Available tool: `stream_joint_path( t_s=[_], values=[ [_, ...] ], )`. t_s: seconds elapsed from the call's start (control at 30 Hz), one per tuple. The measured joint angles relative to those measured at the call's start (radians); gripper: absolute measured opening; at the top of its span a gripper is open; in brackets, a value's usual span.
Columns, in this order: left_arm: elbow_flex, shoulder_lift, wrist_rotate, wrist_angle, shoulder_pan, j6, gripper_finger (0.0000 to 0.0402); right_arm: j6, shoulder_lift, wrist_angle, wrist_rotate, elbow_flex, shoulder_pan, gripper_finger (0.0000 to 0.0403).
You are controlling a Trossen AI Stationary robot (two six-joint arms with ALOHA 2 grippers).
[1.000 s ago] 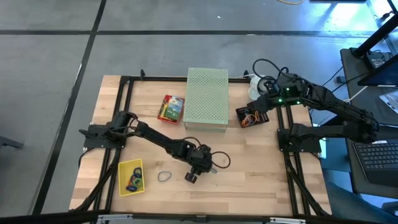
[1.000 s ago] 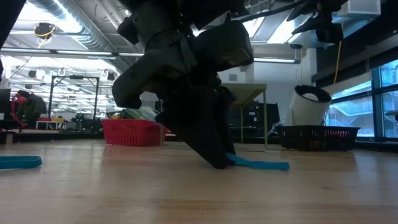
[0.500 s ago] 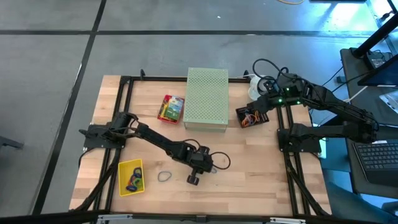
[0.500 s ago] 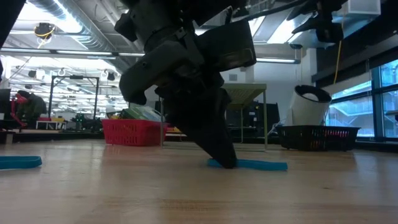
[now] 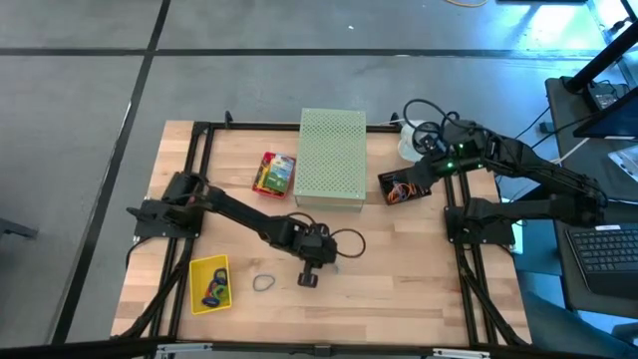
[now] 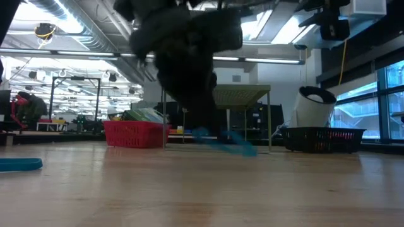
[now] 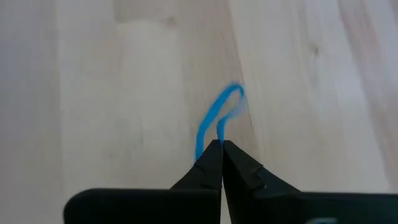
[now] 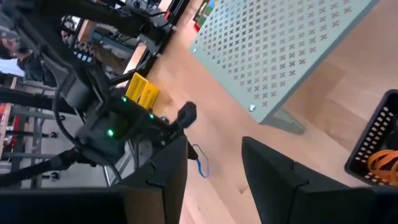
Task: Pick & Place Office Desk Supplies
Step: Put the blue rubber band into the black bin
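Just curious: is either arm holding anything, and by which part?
The left gripper pinches one end of a blue rubber-band loop, lifted off the table. The right gripper holds nothing.

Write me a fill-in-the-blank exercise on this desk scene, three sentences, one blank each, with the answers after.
1. The left gripper is shut on a rubber band whose colour is ____.
2. In the low view that rubber band hangs ____ the table, not touching it.
3. The right gripper hovers over the ____ basket beside the perforated box.

Answers: blue; above; black
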Motion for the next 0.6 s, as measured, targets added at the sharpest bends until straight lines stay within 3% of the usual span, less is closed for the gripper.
stream_joint_path(
  t_s=[0.43, 0.6],
  values=[
    [0.002, -0.221, -0.008, -0.031, 0.069, -0.12, 0.0002, -0.036, 0.0, 0.123, 0.001, 0.0, 0.125, 0.0155],
    [0.004, -0.309, -0.008, -0.014, 0.116, -0.171, 0.0002, -0.107, 0.0, 0.168, 0.072, 0.0, 0.197, 0.0155]
  ],
)
